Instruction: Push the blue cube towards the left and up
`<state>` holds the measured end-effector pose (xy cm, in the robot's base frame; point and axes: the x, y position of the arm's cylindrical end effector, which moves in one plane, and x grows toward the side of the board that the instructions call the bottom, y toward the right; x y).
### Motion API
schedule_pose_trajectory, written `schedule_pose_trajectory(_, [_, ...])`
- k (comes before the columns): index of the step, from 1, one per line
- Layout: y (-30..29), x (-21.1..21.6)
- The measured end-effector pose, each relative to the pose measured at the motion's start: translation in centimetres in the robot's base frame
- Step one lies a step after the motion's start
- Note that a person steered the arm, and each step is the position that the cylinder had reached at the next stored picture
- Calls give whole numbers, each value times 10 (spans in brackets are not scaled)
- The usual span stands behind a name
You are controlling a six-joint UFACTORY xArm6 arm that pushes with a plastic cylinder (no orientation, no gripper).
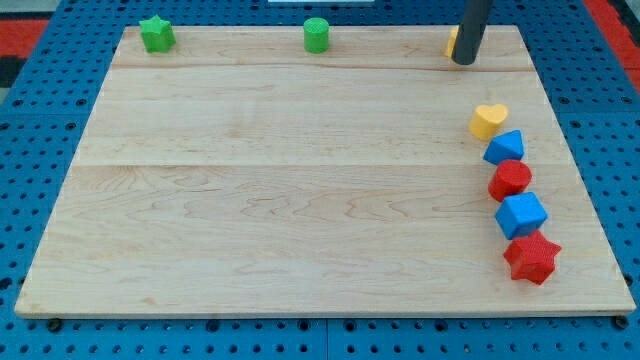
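Nearest to us, low at the view's right, sits the red star point(531, 258), close to the wooden board's point(300, 190) bottom edge and right edge; just above it and touching lies the blue cube point(521, 214), the block we are to move. Above that the column runs on toward the view's top — a red rounded block point(510, 179) whose exact shape we cannot make out, a second blue block point(505, 148), then a yellow heart point(488, 121) — each touching or just beside its neighbour, the whole line leaning slightly to the view's left as it climbs.

Our tip point(463, 62) rests near the board's top edge, well apart from the blue cube and above the yellow heart; we carry no fingers, only a dark rod, so there is nothing to clench or release. Just beside the rod, partly hidden behind it, an orange-yellow block point(453, 41) shows at the top edge; its shape is unclear.

Along that same top edge stand a green cylinder point(316, 35) near the middle and a green star point(156, 34) toward the view's left corner.

Left of the blue cube the board lies open all the way to its left edge — bare wood through the centre and the lower left
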<state>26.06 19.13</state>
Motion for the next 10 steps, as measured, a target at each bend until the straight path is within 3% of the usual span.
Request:
schedule_pose_trajectory(2, [12,-21])
schedule_pose_trajectory(4, [14,-6])
schedule_pose_trajectory(6, [62,54])
schedule_pose_trajectory(8, [105,156])
schedule_pose_trajectory(9, [107,224])
schedule_pose_trajectory(10, [85,264])
